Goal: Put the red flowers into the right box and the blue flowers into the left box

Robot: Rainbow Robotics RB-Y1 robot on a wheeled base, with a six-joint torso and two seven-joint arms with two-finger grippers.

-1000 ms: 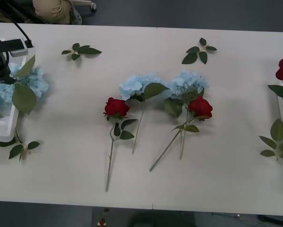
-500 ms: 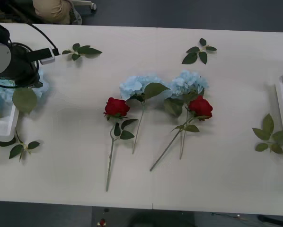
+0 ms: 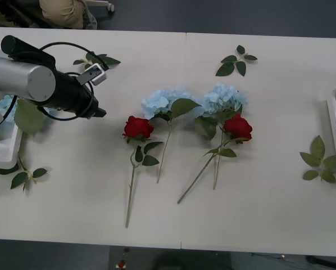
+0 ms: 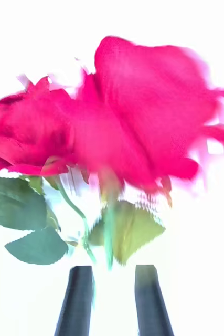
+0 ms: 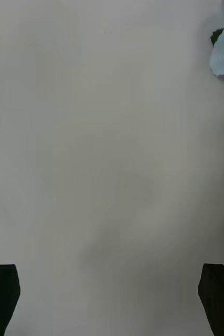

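my left claw (image 5: 112,302) hangs wide over the worktop (image 3: 269,214), my right claw (image 4: 112,294) narrow by red roses (image 4: 106,115); reaching, i might snag the wrong stem.

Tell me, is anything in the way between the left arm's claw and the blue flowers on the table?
Nothing visible. Bare table lies between the open left gripper and the nearest blue flower. A red rose sits just below that path, close to the blue bloom.
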